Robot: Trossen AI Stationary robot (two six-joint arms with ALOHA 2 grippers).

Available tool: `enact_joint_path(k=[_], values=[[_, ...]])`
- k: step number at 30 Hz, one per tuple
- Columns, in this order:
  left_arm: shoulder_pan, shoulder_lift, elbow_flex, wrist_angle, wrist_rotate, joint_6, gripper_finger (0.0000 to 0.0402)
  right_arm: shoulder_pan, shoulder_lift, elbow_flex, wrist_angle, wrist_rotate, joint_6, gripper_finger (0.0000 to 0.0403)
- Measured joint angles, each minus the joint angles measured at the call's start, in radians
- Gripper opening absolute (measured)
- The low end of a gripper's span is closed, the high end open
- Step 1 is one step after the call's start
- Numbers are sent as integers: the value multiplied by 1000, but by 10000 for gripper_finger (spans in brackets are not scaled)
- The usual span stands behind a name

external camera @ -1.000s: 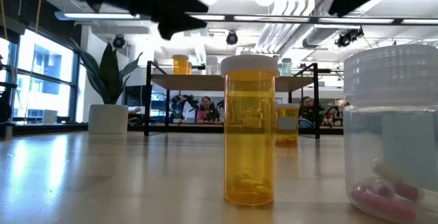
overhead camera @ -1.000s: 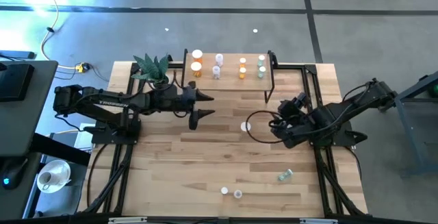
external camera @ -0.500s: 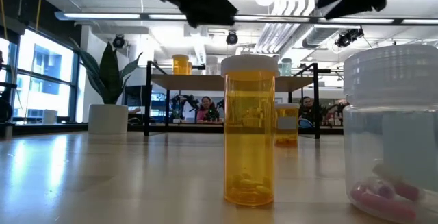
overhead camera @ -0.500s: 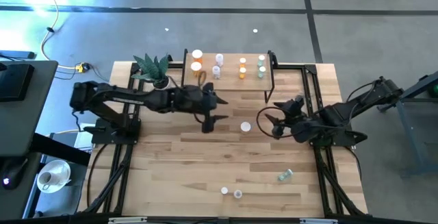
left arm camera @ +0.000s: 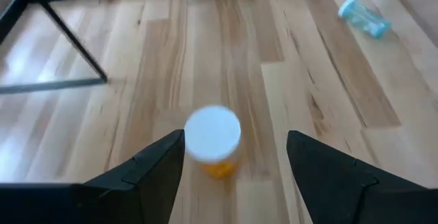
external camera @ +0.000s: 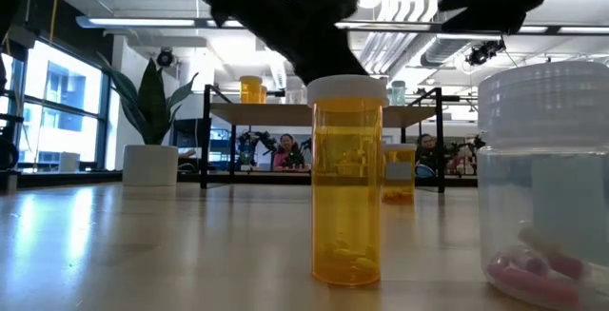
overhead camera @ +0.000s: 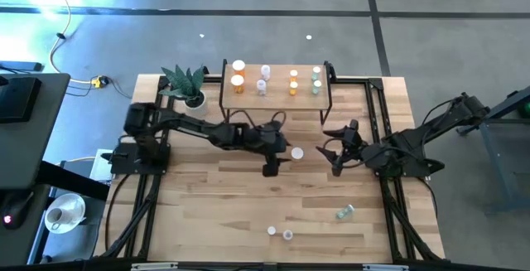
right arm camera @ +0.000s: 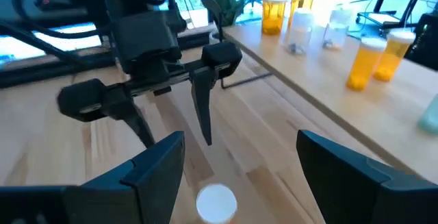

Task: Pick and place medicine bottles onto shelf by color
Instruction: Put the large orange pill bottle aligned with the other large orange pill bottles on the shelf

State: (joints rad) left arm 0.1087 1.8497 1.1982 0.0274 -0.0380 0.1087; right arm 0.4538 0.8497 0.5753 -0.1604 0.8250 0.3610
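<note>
Wooden tabletop (overhead camera: 248, 188) carries everything, with the shelf (overhead camera: 277, 97) at its far edge, holding several upright bottles. Near the table's middle stands the orange bottle (overhead camera: 296, 152), long axis vertical, white cap up. My left gripper (overhead camera: 273, 164) hangs just beside it, jaws apart; in my left wrist view the bottle (left arm camera: 213, 140) sits between my two fingers, ahead of their tips and untouched. My right gripper (overhead camera: 333, 157) hovers on the bottle's other side, jaws also spread wide and holding nothing, the white cap (right arm camera: 217, 203) showing between them. A pale green bottle (overhead camera: 345, 213) lies on its side toward the table's near right corner. Two small bottles (overhead camera: 279, 233) stand by the near edge.
</note>
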Motion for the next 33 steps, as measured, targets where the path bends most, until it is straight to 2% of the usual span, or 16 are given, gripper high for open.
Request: enact_joint_path(k=[14, 24, 29, 33], values=[[-5, 168, 137, 0, 1, 8, 248, -3, -4, -23, -8, -14, -14, 272], [11, 186, 149, 14, -5, 0, 248, -3, -3, -23, -15, -30, -14, 272], [21, 186, 149, 28, -41, 0, 248, -3, -3, -23, -15, -48, -11, 272], [24, 186, 149, 24, 6, -4, 248, -3, -3, -23, -15, -50, -11, 272]])
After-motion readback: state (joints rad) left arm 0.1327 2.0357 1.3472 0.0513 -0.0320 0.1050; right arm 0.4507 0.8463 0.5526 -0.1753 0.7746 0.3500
